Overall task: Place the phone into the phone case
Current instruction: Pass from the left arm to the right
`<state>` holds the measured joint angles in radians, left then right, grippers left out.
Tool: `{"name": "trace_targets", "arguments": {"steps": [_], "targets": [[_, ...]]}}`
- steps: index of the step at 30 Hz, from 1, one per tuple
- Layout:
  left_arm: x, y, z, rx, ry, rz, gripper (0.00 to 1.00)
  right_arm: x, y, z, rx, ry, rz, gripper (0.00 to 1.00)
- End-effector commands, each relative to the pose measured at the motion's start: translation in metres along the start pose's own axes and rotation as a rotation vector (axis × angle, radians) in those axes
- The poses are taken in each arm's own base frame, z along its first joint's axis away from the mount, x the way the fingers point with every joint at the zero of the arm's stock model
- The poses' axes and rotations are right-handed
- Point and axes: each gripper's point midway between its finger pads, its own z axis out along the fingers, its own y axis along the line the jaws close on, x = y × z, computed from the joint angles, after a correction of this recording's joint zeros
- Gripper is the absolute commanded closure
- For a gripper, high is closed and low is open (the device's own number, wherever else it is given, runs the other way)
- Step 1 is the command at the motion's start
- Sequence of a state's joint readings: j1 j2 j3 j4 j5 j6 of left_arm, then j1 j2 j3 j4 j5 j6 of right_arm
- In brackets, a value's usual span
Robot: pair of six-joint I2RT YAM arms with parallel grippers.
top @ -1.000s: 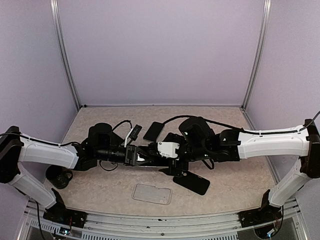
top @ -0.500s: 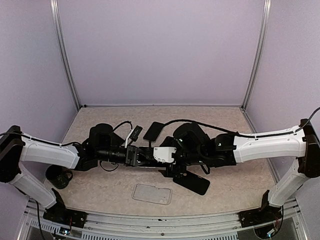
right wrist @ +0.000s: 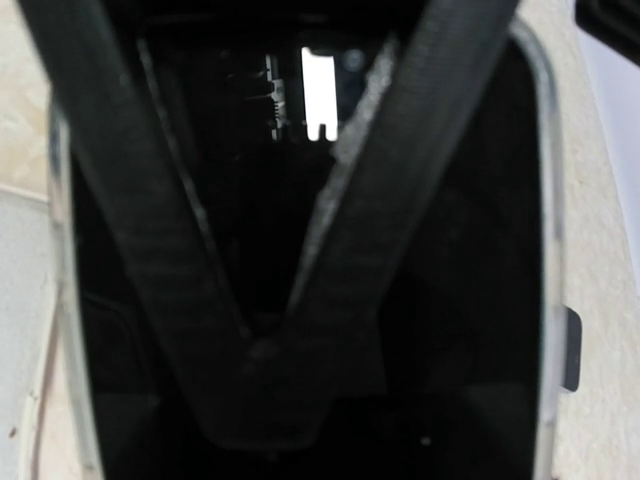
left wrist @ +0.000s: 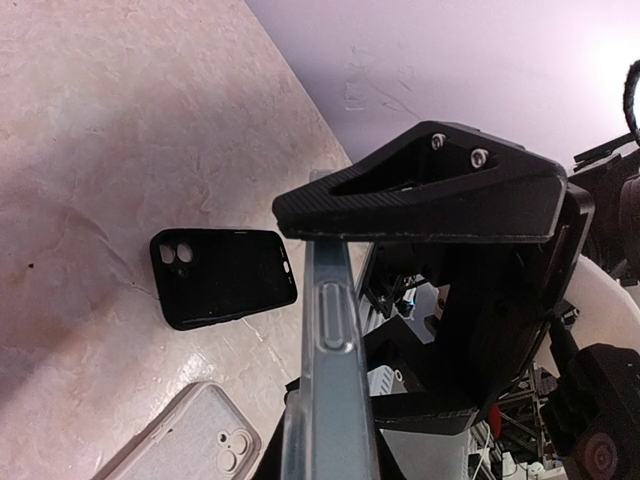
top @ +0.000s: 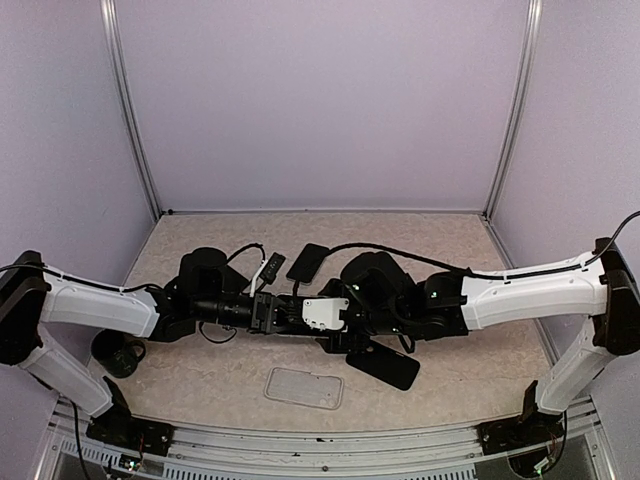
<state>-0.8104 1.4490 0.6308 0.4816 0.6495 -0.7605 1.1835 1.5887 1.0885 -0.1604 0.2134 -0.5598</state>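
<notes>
My left gripper is shut on a clear phone case, held edge-on above the table with its side button showing. In the right wrist view a dark phone face fills the frame inside the case's pale rim. My right gripper meets the left one at mid-table. One black triangular finger lies across the case's far end. The other sits lower, beside the case. Its own view is dark, and its jaws stand wide apart.
A black case with a camera cutout lies on the table, also seen from above. A pale case lies nearer the front edge. Another black case lies behind the arms.
My right arm has sunk slightly, its gripper still over the case held by the left gripper. The left arm has stayed still.
</notes>
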Motion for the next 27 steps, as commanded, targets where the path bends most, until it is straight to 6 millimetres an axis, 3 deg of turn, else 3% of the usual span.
{"name": "trace_targets", "arguments": {"steps": [1, 11, 27], "targets": [[-0.023, -0.025, 0.002, 0.075, -0.049, 0.068, 0.97, -0.019, -0.009, -0.004, 0.023, -0.045, 0.014, 0.51], [-0.026, -0.026, -0.001, 0.072, -0.058, 0.071, 0.79, -0.020, -0.010, -0.003, 0.020, -0.035, 0.029, 0.62], [-0.028, -0.027, -0.008, 0.061, -0.091, 0.084, 0.32, -0.021, -0.008, -0.007, 0.008, -0.043, 0.049, 0.70]]}}
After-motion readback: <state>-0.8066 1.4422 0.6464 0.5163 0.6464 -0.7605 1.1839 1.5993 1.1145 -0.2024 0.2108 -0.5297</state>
